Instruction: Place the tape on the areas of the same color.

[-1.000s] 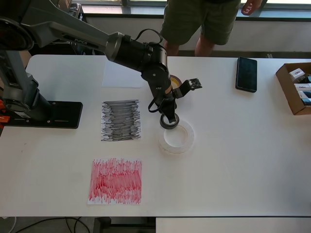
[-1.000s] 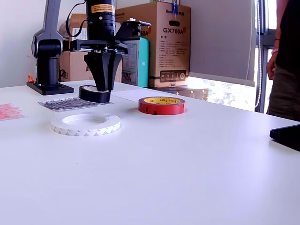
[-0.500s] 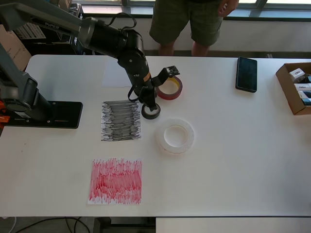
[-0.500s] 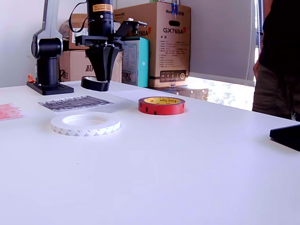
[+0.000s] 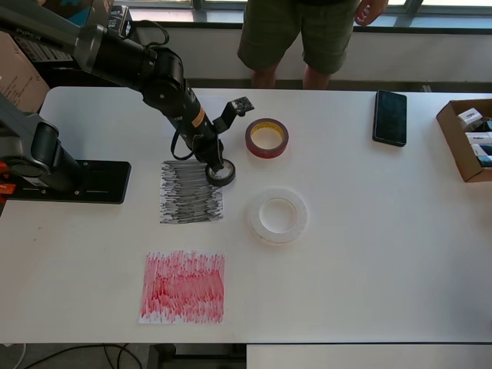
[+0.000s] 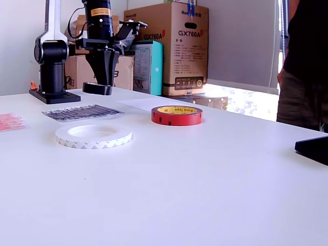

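a: which step is running?

b: carrying the black tape roll point(image 5: 221, 174) toward its matching area. the gripper point(image 5: 217, 167) is holding it in the air; in the exterior view the roll point(image 6: 97, 88) is hanging clear above the table point(image 5: 369, 254). from overhead it is sitting over the right edge of the black-scribbled sheet point(image 5: 191, 191), near the sheet's upper right corner.

a: fingers?

b: nearly together, clamped on the roll's wall, one finger seemingly inside the core and one outside. the fingers point(image 6: 101, 66) are pointing down at a slight tilt. nothing else is touching them.

a: next move?

b: judging by the position, a little more travel so the roll is hanging over the middle of the sheet below the fingers, then a descent and release. dropping it here risks it landing half off the paper.

a: the rest?

b: red tape roll point(image 5: 267, 137) is lying to the overhead view's right of the fingers, white tape ring point(image 5: 277, 215) below and right of them, both on bare table. red-scribbled sheet point(image 5: 183, 286) and plain white sheet point(image 5: 178, 123) are both unoccupied.
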You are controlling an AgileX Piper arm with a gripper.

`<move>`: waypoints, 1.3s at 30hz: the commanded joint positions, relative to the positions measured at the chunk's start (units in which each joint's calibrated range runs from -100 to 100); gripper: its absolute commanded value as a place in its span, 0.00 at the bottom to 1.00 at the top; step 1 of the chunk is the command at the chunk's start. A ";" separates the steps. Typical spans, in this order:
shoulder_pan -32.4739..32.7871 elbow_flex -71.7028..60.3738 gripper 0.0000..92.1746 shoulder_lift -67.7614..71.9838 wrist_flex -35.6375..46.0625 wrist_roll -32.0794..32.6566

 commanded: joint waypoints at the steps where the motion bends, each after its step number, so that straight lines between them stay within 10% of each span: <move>1: -0.17 4.47 0.06 -1.41 -3.56 -1.08; 39: -1.67 15.10 0.06 -1.59 -17.99 -8.86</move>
